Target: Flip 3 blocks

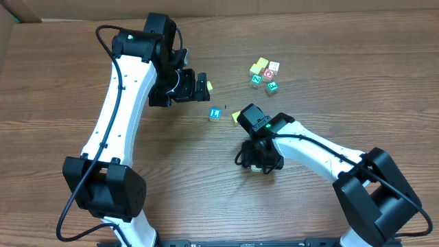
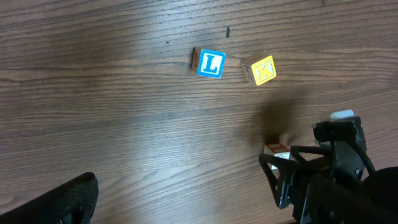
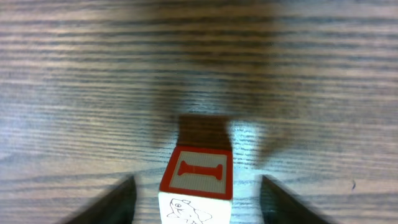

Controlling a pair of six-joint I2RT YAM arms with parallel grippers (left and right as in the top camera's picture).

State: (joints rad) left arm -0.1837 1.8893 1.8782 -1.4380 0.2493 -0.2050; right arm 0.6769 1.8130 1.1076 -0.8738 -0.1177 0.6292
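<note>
Down low, the right claw [image 3: 198, 208] straddles the cream block [image 3: 198, 174], jaws spread and not touching, so it rests free on the counter [image 1: 343, 82]. The blue block [image 2: 210, 64] and yellow block [image 2: 261, 70] sit nearby; the left claw [image 1: 200, 88] waits open.

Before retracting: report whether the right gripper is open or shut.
Right gripper open: fingers stand clear of the red-I block on both sides.

My right pincer [image 3: 198, 202] has matt black plastic fingers [image 3: 118, 202]. The block [image 3: 198, 173] between them is smooth printed wood; the table [image 3: 74, 74], grained wood.
</note>
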